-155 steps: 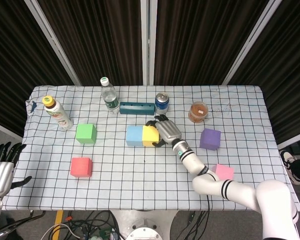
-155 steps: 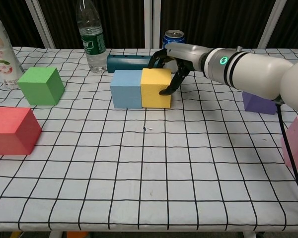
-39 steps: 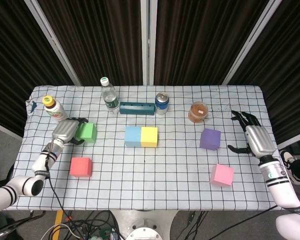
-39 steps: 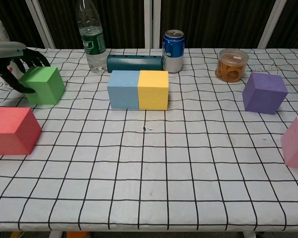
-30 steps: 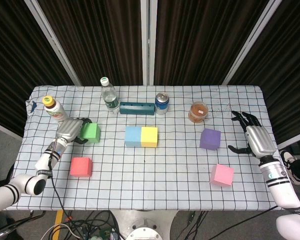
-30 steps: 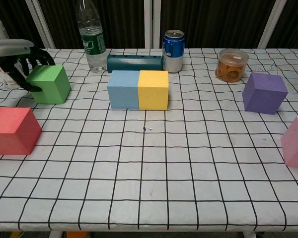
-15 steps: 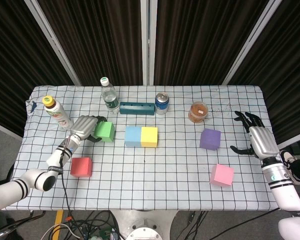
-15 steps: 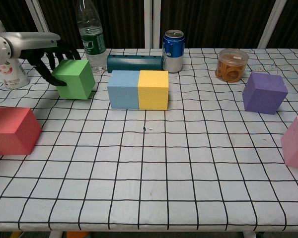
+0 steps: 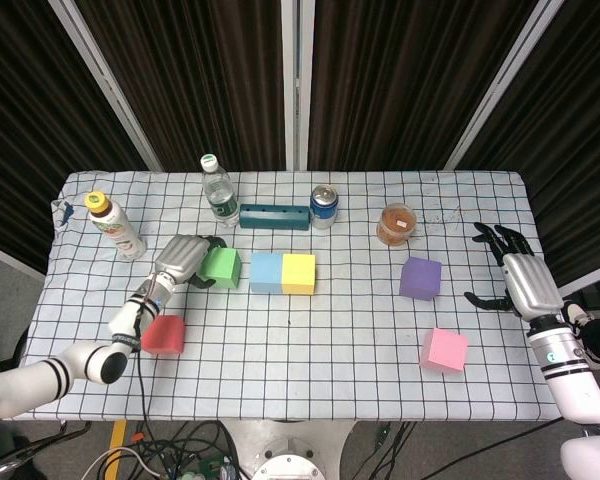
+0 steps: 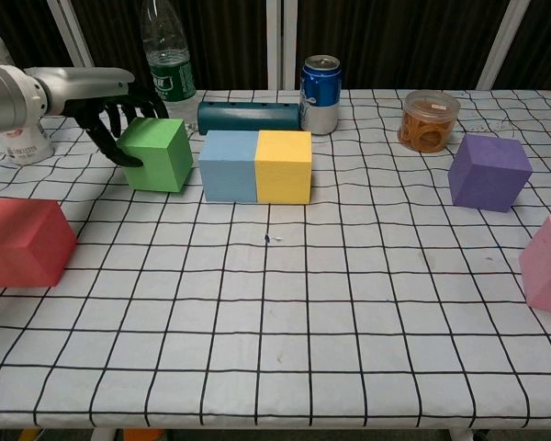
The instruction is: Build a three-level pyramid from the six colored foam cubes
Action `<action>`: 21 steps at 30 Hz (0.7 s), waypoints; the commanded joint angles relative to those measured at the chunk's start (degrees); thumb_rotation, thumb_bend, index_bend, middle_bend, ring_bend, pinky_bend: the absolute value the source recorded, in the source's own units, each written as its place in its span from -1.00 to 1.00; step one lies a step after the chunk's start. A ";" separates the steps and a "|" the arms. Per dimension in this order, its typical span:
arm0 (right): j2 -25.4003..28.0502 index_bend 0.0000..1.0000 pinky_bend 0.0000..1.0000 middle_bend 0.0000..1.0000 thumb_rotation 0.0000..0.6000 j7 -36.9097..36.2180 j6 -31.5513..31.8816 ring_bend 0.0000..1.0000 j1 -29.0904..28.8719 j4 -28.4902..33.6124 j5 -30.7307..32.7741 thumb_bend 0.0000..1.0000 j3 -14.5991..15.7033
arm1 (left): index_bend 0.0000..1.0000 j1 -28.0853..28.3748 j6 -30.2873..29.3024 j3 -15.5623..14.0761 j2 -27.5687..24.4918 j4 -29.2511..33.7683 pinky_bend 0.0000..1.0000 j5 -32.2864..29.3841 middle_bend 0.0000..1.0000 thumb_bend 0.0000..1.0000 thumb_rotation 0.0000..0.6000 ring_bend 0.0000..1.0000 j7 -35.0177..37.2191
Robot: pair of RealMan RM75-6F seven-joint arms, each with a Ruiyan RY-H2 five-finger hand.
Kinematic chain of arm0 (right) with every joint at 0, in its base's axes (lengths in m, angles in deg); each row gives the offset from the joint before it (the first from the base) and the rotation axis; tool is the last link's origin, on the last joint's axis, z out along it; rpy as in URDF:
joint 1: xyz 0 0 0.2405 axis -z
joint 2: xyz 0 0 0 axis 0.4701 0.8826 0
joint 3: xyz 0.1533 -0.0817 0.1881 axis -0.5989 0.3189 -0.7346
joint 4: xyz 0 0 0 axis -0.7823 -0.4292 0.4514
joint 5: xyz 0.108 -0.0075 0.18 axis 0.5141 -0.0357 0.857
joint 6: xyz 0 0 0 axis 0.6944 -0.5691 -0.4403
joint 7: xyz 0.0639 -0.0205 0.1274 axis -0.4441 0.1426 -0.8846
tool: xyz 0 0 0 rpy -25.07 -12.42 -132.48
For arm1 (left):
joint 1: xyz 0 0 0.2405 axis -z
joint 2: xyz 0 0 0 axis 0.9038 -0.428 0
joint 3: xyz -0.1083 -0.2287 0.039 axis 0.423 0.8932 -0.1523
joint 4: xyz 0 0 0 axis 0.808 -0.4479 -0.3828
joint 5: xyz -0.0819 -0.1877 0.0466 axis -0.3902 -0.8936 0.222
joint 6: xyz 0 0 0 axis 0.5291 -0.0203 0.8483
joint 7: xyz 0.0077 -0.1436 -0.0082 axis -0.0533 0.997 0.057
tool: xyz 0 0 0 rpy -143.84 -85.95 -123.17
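Your left hand (image 10: 119,115) gripped the green cube (image 10: 156,153), fingers curled over its far and left faces, the cube sitting on the bench (image 9: 310,350) just left of the blue cube (image 9: 267,272), a narrow gap between them. Blue touched the yellow cube (image 9: 299,274). The red cube (image 9: 163,334), purple cube (image 9: 420,278) and pink cube (image 9: 445,350) lay apart. Your right hand (image 9: 520,280) hung spread and empty by the bench's right edge. The clear round tub (image 10: 430,119) held brownish rings; the plastic bottle (image 10: 168,69) looked transparent, the can (image 10: 320,82) blue metal.
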 commanded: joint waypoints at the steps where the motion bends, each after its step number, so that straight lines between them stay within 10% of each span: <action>1: 0.01 -1.00 -1.00 -0.59 1.00 -0.18 -0.05 -1.00 0.05 -0.11 -0.05 -0.81 -0.02 | -0.41 0.85 -0.47 0.11 0.61 0.58 -0.21 -2.93 -0.26 -0.53 1.00 -0.29 -2.60; 21: -0.01 -1.00 -1.00 -0.59 1.00 -1.39 -0.55 -1.00 0.24 -1.18 -0.51 -0.81 -0.15 | -0.41 2.94 -2.88 -0.74 1.74 3.05 -0.21 -9.66 -0.27 -0.53 1.00 -0.29 -8.96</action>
